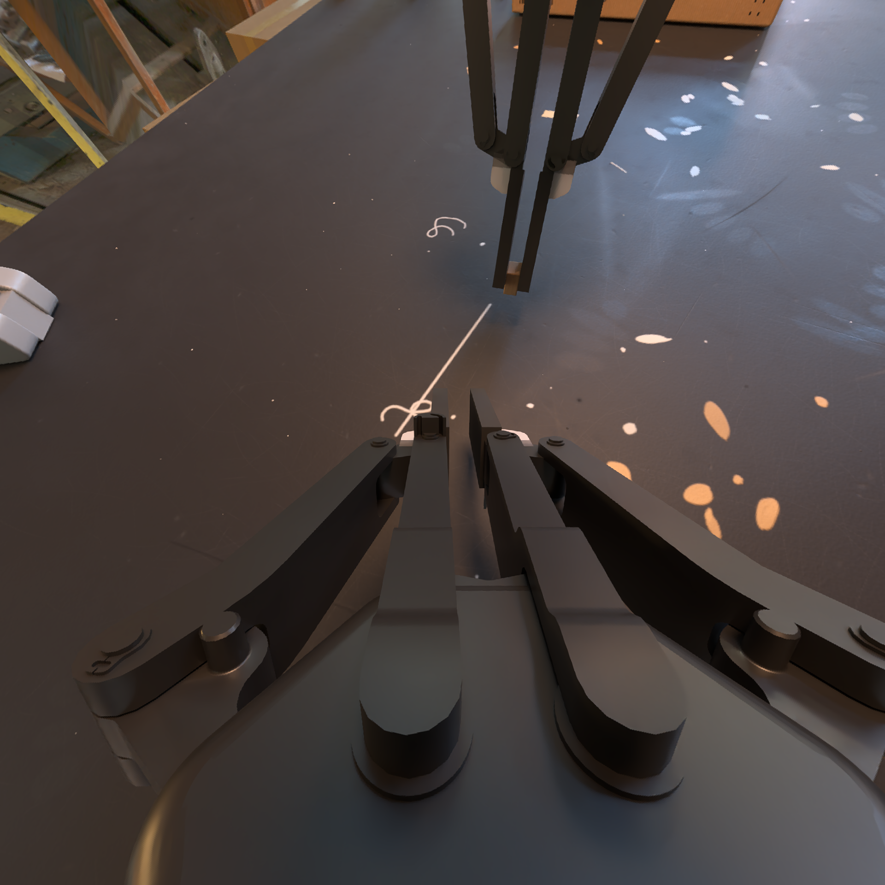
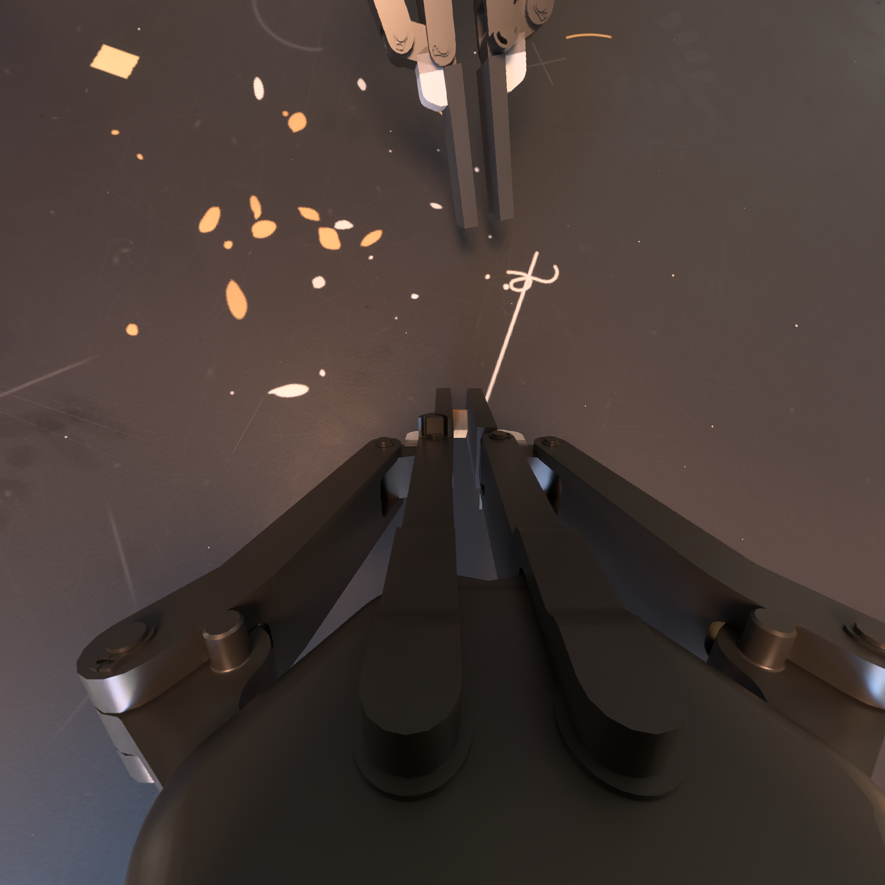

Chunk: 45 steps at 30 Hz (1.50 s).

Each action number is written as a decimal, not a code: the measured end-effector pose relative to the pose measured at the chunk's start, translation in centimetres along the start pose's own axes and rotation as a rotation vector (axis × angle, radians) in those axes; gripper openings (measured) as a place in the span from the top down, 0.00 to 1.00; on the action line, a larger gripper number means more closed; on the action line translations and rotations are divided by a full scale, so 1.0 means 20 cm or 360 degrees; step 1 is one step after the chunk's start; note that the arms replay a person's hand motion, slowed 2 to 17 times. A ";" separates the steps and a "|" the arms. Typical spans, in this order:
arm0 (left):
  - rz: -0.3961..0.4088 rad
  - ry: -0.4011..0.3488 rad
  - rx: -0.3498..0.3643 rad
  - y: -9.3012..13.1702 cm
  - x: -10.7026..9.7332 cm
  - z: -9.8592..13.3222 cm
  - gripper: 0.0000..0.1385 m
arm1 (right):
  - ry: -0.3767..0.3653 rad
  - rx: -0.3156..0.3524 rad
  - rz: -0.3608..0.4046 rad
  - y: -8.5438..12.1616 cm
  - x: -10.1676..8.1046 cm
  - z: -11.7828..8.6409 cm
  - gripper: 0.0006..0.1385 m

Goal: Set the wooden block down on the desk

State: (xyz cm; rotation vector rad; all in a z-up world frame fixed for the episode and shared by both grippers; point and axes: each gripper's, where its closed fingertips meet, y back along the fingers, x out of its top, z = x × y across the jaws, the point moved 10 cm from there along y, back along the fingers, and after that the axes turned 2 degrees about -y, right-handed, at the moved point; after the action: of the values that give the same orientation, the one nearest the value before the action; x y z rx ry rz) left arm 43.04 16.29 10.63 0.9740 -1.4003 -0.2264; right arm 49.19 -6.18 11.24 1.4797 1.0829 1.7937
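- While the right gripper points almost straight down with its fingers drawn narrow, the wooden block sits pinched between its fingertips — only a small tan sliver shows in the left wrist view, a pale strip in the right one.
- The block hangs just above the desk, with a soft shadow right below it; the coming move therefore looks like a short, straight descent and then a release. Whether any gap to the surface remains is hard to tell.
- The block's long axis cannot be read, as the fingers hide most of it.
- The left gripper holds nothing, its fingers nearly together with a slim gap between them. It rests low over the desk, near the right one but apart, across a thin white chalk line.
- The block looks like plain, light, square-edged wood, rigid enough not to shift in the grip.
- The desk is matte dark, scuffed, marked with chalk loops and dappled with orange and white light spots.
- A pale grey moulded object lies at the desk's far left, well apart.
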 end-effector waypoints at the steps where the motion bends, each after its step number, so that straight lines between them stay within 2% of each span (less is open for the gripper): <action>1: 0.0000 0.0001 -0.0002 0.00 0.00 0.00 0.91 | 0.0002 -0.0001 -0.0001 0.00 0.00 0.00 0.94; 45: -0.0003 -0.0027 -0.0047 -0.02 0.00 0.01 0.90 | 0.0039 -0.0007 -0.0008 -0.03 0.01 -0.02 0.94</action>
State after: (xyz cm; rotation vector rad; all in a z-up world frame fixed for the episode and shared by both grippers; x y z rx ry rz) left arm 42.95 15.98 10.27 0.9515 -1.4075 -0.2565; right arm 48.77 -5.92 10.85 1.4547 1.0934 1.8140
